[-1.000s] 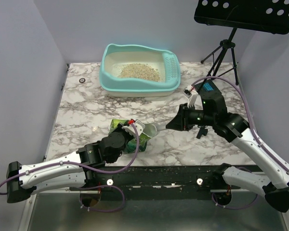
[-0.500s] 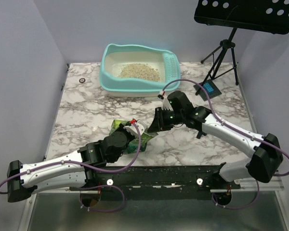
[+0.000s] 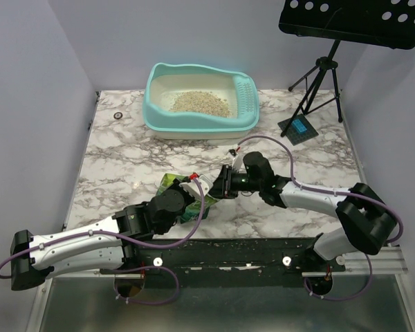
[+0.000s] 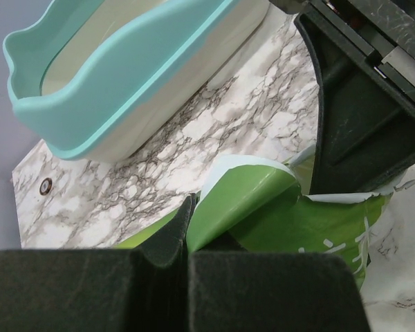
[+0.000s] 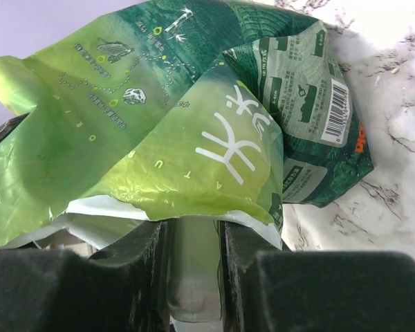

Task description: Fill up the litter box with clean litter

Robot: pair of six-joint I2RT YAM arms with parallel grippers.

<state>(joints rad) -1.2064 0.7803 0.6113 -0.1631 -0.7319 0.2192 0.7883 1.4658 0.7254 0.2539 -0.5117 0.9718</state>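
Green glossy litter pouch (image 3: 171,182) lies crumpled on the marble worktop (image 3: 124,159), well short of the turquoise plastic litter box (image 4: 124,86). Left tool (image 4: 188,228) is clamped on one fold; right tool (image 5: 194,242), partly closed, holds a clear scoop in the pouch's mouth. Left grip should keep the pouch open while the right scoops out litter.

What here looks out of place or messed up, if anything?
The green pouch stands out. It lies badly crumpled on the marble table, pinched by the left gripper, while the right gripper holds a scoop in its mouth. The litter sits in one small heap in the litter box, not spread out.
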